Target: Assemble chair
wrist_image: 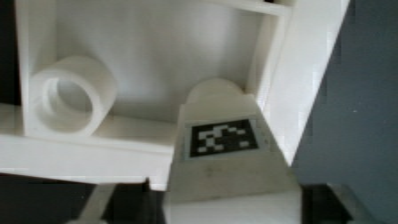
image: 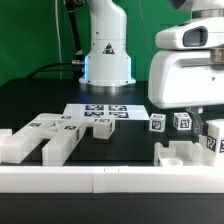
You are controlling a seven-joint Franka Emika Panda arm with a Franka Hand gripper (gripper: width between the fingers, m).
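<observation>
- The gripper [image: 198, 110] hangs low over the chair parts at the exterior view's right, near the front rail [image: 100, 180] of the surface [image: 50, 100].
- The wrist view shows a tagged white chair piece [wrist_image: 222, 140] directly in line with the gripper. Its long axis runs away from the camera, beside a framed piece with a round hole [wrist_image: 71, 95].
- The jaws stand about half open, but the fingers are hidden, so I cannot tell whether they grip the tagged piece.

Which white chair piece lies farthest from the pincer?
The low block at the exterior view's far left edge. The pincer hangs at the far right, over the tagged piece beside the framed one; every other piece lies nearer it.
</observation>
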